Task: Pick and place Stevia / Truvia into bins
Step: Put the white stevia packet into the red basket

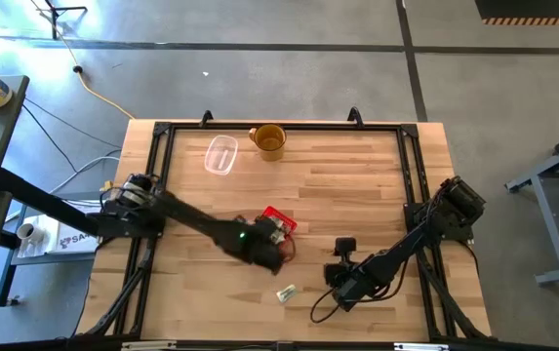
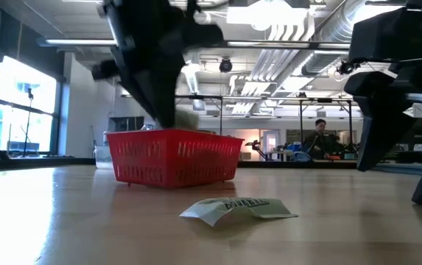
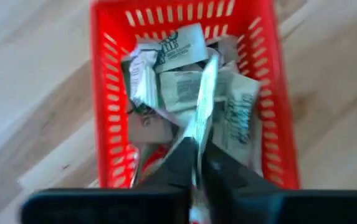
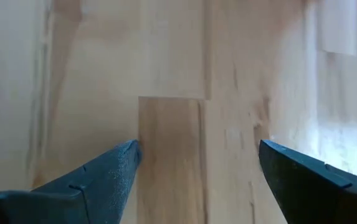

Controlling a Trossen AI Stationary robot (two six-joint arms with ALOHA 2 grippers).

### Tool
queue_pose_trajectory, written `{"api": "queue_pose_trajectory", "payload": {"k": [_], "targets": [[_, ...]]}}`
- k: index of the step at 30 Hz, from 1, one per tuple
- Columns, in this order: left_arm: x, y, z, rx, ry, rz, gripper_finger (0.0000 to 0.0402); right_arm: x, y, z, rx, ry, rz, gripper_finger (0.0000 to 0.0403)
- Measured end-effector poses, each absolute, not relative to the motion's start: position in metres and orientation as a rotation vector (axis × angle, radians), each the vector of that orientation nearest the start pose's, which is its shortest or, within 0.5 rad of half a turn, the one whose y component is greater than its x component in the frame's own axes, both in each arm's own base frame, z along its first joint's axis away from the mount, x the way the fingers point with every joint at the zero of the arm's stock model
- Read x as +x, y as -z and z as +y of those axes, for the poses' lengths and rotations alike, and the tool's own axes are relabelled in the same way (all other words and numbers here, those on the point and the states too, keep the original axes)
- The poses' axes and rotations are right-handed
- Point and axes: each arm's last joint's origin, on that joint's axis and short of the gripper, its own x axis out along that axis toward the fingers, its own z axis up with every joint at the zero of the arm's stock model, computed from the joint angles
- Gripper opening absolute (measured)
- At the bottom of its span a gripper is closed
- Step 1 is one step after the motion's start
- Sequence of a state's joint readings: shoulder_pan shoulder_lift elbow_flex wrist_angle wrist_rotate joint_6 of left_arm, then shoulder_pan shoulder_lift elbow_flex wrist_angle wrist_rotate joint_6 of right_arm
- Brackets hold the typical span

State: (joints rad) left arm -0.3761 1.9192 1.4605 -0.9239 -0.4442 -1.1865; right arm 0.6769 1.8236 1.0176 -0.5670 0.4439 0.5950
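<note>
The red bin [image 1: 280, 221] [image 2: 174, 156] [image 3: 109, 112] sits mid-table, filled with several pale green and white Stevia packets [image 3: 181, 84]. My left gripper [image 1: 265, 246] [image 3: 198, 157] hangs over the bin's near end, shut on one more packet [image 3: 204, 102]. A single packet [image 1: 286, 292] [image 2: 236, 208] lies flat on the table, nearer than the bin. My right gripper [image 1: 341, 285] [image 4: 197, 155] is open over bare wood to the right of that packet and touches nothing. My left gripper pinches one Stevia packet between its two fingers [image 3: 178, 163] by the packet's lower end [image 3: 197, 142]. The packet shows edge-on and sticks out past the fingertips. It is lifted clear above the packets in the bin.
A yellow-brown mug [image 1: 269, 141] and a clear plastic container [image 1: 221, 154] stand near the table's far edge. A black frame [image 1: 408, 166] runs along the table's sides. Bare wood lies between the bin and the far objects. A person [image 2: 319, 138] sits in the room beyond.
</note>
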Motion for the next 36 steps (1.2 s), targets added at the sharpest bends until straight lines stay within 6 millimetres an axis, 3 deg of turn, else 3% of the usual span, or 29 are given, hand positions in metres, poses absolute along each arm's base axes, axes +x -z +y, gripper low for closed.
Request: {"api": "queue_pose_trajectory", "payload": {"k": [3,8,11,14,20,24,29,36], "targets": [[0.354,-0.200,-0.122,-0.498,-0.740,1.025,0.0117,0.258,-0.132,0.192,-0.189,0.095,1.139,0.0328],[0.346,-0.230,-0.129,-0.491,-0.720,1.022,0.0217,0.261,-0.133,0.195,-0.257,0.028,1.108,0.0328],[0.330,-0.250,-0.138,-0.514,-0.745,1.061,0.0259,0.269,-0.135,0.193,-0.355,-0.038,1.058,0.0328],[0.306,-0.264,-0.161,-0.556,-0.802,1.041,0.0279,0.283,-0.138,0.186,-0.419,-0.129,1.005,0.0328],[0.250,-0.272,-0.216,-0.716,-0.928,0.886,0.0268,0.320,-0.149,0.169,-0.348,-0.328,0.806,0.0328],[0.229,-0.266,-0.242,-0.835,-0.961,0.823,0.0247,0.333,-0.148,0.168,-0.366,-0.470,0.731,0.0328],[0.216,-0.260,-0.255,-0.872,-0.990,0.796,0.0225,0.346,-0.129,0.178,-0.346,-0.541,0.773,0.0328],[0.218,-0.254,-0.256,-0.850,-1.007,0.800,0.0206,0.369,-0.115,0.183,-0.261,-0.473,0.804,0.0320]]}}
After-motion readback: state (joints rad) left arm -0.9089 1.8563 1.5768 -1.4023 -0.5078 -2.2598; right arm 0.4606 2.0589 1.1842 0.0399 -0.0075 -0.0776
